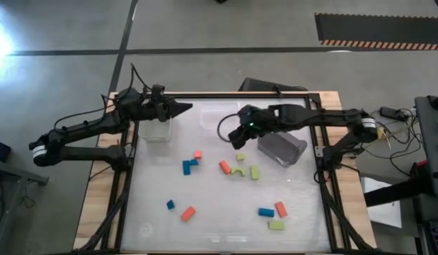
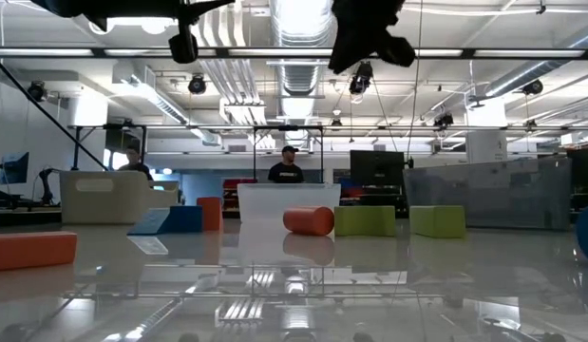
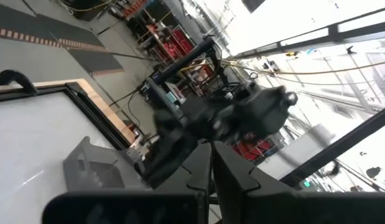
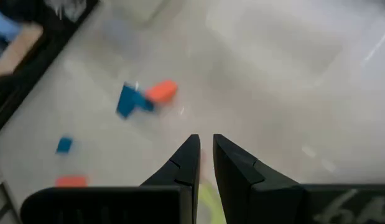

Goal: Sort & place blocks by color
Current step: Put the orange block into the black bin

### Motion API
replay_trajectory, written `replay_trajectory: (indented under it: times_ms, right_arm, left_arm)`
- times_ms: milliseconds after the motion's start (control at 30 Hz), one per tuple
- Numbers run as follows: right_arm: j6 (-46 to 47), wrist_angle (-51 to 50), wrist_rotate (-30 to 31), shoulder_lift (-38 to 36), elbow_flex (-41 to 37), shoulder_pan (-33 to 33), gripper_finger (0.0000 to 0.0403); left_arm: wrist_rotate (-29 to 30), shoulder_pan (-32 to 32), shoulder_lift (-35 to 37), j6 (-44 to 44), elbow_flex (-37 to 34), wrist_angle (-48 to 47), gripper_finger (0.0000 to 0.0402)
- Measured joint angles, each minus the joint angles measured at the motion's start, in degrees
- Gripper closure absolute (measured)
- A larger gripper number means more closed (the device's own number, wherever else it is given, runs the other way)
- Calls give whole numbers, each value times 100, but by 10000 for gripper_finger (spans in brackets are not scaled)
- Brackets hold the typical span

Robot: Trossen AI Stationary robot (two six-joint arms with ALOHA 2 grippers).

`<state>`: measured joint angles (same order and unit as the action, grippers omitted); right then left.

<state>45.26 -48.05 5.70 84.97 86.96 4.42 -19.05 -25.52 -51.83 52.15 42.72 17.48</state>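
Blue, red-orange and yellow-green blocks lie flat and scattered over the white table. An orange block [image 1: 198, 154] and a blue one [image 1: 189, 166] lie left of centre. An orange brick [image 1: 224, 167], the green arch [image 1: 238, 171] and a green brick [image 1: 255, 172] are at the centre. My right gripper [image 1: 236, 134] hangs shut above the table just beyond this central group, holding nothing; in its wrist view the right gripper [image 4: 204, 146] points down at the table with blocks on it. My left gripper [image 1: 185, 108] is shut and raised by the far-left clear bin [image 1: 156, 131].
A grey bin [image 1: 282, 149] stands upright to the right of my right gripper. More blocks lie toward the near edge: blue [image 1: 170, 205], orange [image 1: 188, 213], blue [image 1: 266, 212], orange [image 1: 281, 209], green [image 1: 277, 225]. A black frame [image 1: 321, 152] borders the table. People stand far behind.
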Motion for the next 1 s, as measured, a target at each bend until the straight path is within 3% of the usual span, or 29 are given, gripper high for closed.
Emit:
replay_trajectory:
  times_ms: [167, 533, 1000]
  right_arm:
    - [348, -4, -586, 416, 0, -82, 369]
    - [848, -256, -871, 1207, 24, -410, 369]
    - [810, -1341, -873, 2349, 1250, -657, 369]
  left_arm:
    - [0, 0, -3, 4, -1, 6, 402]
    - [295, 0, -1, 1, -21, 855, 402]
    - [353, -49, 10, -1, -33, 1706, 402]
